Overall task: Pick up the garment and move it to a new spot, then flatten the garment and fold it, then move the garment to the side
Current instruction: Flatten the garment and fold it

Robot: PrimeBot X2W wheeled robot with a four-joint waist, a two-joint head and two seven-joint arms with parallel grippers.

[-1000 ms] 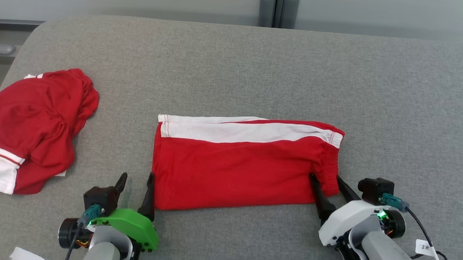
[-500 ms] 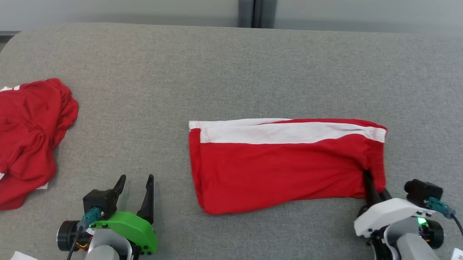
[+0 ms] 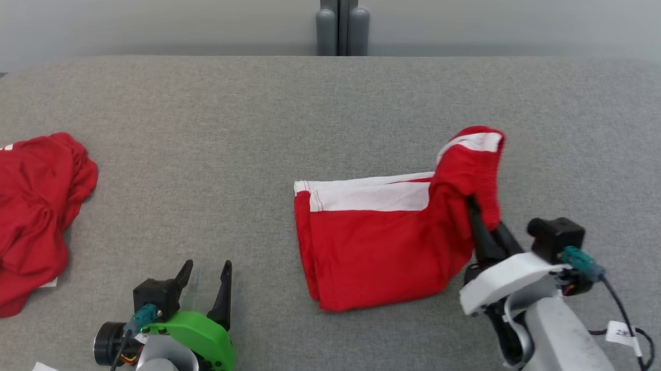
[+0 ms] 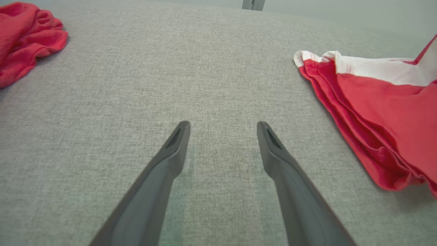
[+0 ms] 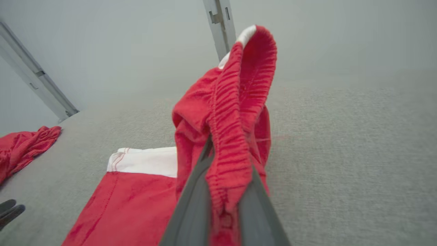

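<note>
**Table** (image 3: 334, 96): grey cloth top, which carried everything listed.

**Garment** (image 3: 372, 248): red shorts with a white side band, already doubled lengthwise. They lay right of centre on the table, hem end flat and waistband end raised clear of the cloth.

**Second red garment** (image 3: 22, 216): crumpled heap at the far left, well apart.

**Right jaws**: I had them pinched nearly shut on the elastic waistband (image 5: 235, 136), with gathered cloth squeezed between my fingers (image 5: 194, 205).

**Left jaws**: spread wide and empty, low over bare table, apart from the garment's hem end.

**Handling, as I judged it**: this looked like the cross fold.
- Keep the pinch firm.
- Carry the waistband in a low arc toward the hem.
- Let the hem end stay anchored so the layers do not slide.
- Lay the edges square before letting go.
- The left jaws could pin the hem if it crept.

**Changes from a second before**:
- The garment had lain full length and flat.
- My right jaws had stood open astride its waistband corner.
- My left jaws had sat just beside its hem edge.
- The head camera had also swung.
</note>
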